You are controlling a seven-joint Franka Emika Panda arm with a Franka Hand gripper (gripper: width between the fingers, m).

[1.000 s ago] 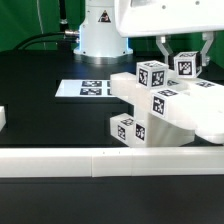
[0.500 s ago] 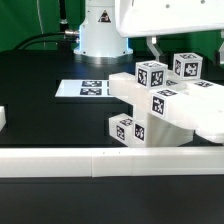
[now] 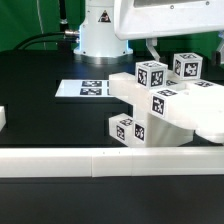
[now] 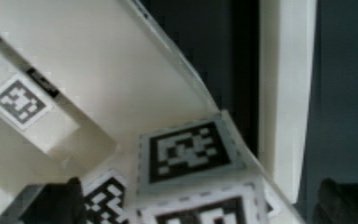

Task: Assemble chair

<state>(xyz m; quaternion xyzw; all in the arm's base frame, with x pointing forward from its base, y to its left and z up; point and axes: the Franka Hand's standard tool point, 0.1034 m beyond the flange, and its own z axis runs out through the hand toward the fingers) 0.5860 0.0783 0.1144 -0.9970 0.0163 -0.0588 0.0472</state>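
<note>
The chair parts form a white cluster [image 3: 175, 105] at the exterior view's right: a flat panel with several tagged square legs set on and beside it. One tagged leg [image 3: 186, 66] stands at the back of the cluster. My gripper [image 3: 185, 50] hangs just above that leg, open, with a finger on either side and not touching it. In the wrist view the same leg [image 4: 194, 160] sits between the dark fingertips [image 4: 51, 200], with a gap on each side. My gripper [image 4: 197, 205] holds nothing.
The marker board [image 3: 90, 88] lies flat on the black table behind the cluster. A long low white rail [image 3: 100, 160] runs along the front. A small white piece [image 3: 3, 118] sits at the exterior view's left edge. The robot base [image 3: 100, 35] stands at the back.
The jaws have opened and let go of the tagged leg, which stays on the cluster. The fingers now stand wider.
</note>
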